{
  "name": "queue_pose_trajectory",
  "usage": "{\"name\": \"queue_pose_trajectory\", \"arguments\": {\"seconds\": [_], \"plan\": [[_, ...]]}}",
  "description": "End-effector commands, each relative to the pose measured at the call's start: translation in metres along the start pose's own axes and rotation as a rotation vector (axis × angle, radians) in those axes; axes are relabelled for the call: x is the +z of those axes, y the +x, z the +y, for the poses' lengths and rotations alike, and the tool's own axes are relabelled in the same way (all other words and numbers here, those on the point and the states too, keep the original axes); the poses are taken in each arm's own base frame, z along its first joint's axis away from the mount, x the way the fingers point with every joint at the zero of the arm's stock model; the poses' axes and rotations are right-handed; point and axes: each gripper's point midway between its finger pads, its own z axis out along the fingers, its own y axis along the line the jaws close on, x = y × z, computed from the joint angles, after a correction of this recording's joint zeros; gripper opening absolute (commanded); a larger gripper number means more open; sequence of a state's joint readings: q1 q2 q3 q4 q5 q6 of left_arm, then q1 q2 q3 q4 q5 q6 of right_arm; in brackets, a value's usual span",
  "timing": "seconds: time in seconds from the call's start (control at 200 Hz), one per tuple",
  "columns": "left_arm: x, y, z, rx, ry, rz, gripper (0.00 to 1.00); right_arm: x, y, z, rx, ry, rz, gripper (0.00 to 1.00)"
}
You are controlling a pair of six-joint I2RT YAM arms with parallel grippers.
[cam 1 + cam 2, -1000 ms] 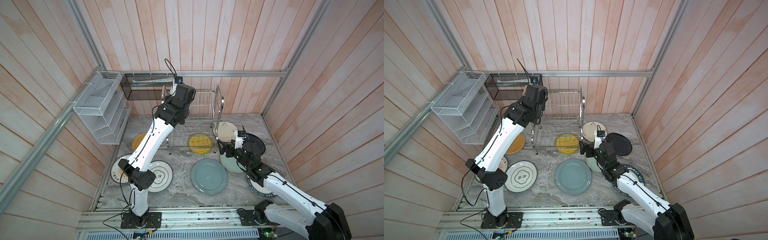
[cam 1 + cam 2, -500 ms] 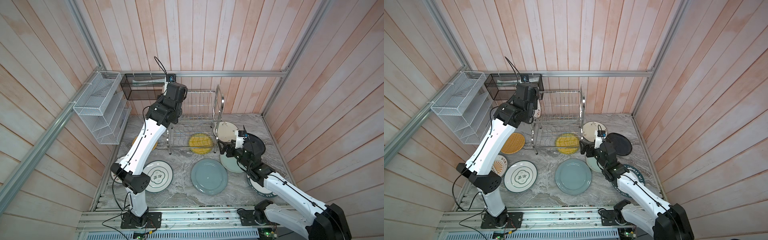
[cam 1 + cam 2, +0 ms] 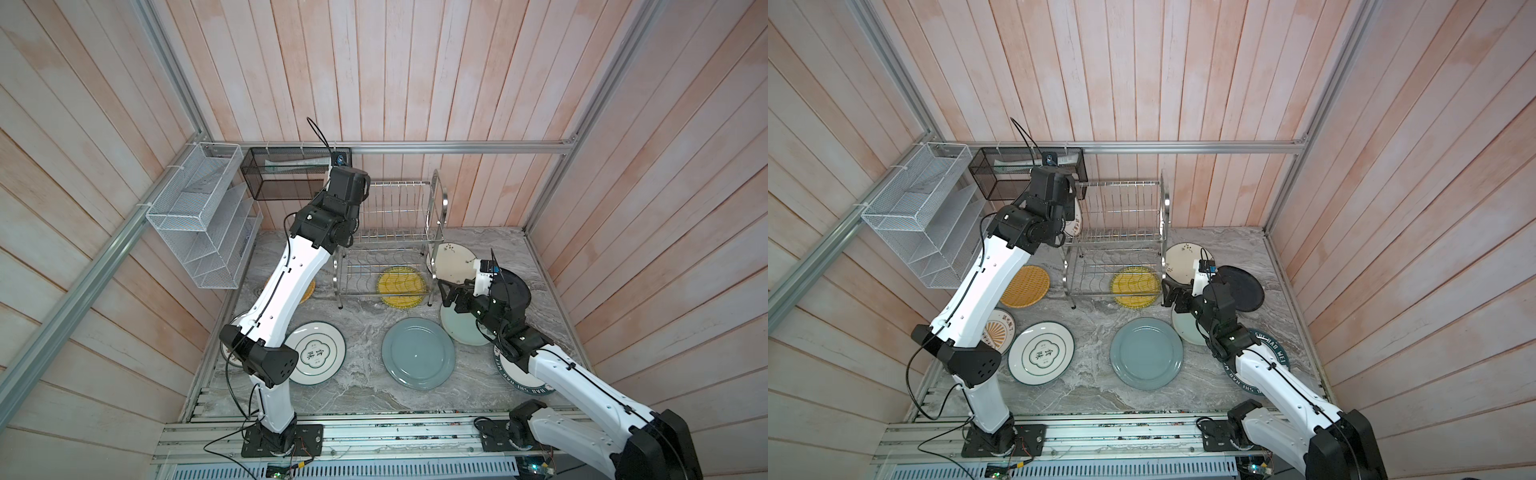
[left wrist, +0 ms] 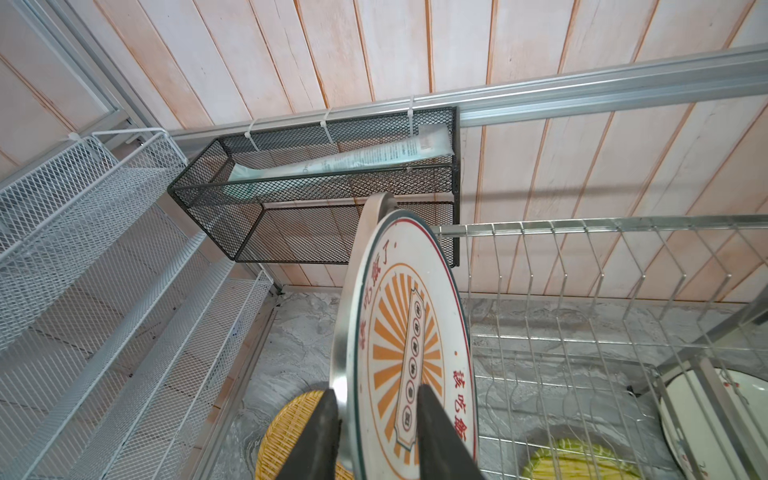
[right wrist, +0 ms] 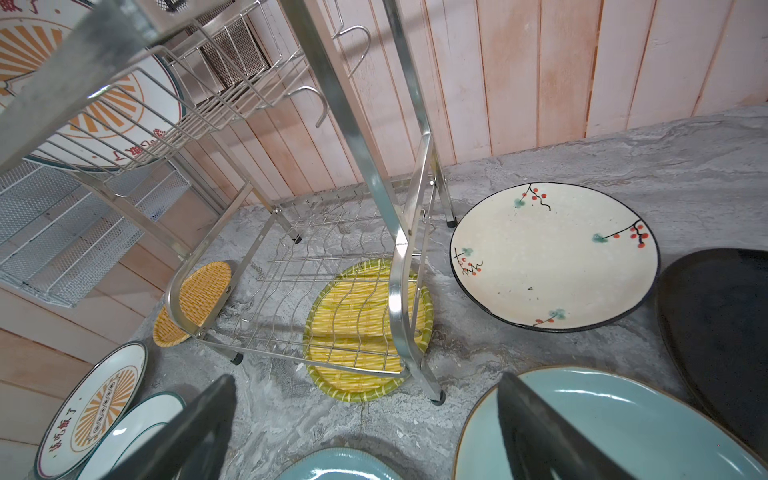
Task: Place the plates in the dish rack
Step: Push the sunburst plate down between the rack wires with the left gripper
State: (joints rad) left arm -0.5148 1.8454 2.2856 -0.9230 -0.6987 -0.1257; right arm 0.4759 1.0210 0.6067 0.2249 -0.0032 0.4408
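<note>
1. Left gripper (image 4: 377,390): astride the rim of the upright sunburst plate (image 4: 407,332); clamped or loosened, cannot tell.
2. Standing on edge in the upper tier of the dish rack (image 3: 1166,203), at its 9 o'clock end in a top view.
3. Right gripper (image 5: 365,378): spread wide, empty, above the pale celadon plate (image 5: 623,428), at the rack's 5 o'clock.

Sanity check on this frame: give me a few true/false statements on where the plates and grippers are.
1. A sunburst plate stands on edge at the left end of the upper tier of the rack, with the left gripper astride it. True.
2. The right gripper holds the black plate. False: it is open and empty above a pale green plate; the black plate lies flat on the table.
3. A yellow plate lies under the rack. True.
4. The grey-blue plate sits in the rack. False: it lies flat on the table in front of it.
</note>
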Motion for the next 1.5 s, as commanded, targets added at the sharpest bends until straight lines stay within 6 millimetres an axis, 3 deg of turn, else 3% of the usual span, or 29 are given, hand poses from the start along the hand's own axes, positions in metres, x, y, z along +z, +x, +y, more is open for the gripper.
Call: {"name": "queue_pose_trajectory", "arguments": {"seconds": [0.0,0.225,0.54,1.18,1.29,1.495], "plan": [[0.008,0.005,-0.003,-0.029,0.033,0.021,0.34,-0.005,-0.013,0.008,0.009,-0.029,-0.019,0.98],[0.023,0.005,-0.009,-0.013,0.047,0.02,0.33,-0.006,-0.008,0.005,0.015,-0.021,-0.012,0.98],[0.037,0.006,-0.013,0.053,0.02,0.01,0.18,-0.007,-0.007,0.0,0.025,-0.009,-0.01,0.98],[0.041,-0.002,-0.014,0.069,0.073,-0.104,0.18,-0.005,-0.004,-0.002,0.041,-0.012,-0.003,0.98],[0.04,-0.002,-0.013,0.064,0.081,-0.115,0.3,-0.005,-0.004,-0.002,0.044,-0.012,-0.006,0.98],[0.037,-0.006,-0.008,0.05,0.063,-0.123,0.39,-0.005,-0.004,-0.002,0.049,-0.016,-0.006,0.98]]}}
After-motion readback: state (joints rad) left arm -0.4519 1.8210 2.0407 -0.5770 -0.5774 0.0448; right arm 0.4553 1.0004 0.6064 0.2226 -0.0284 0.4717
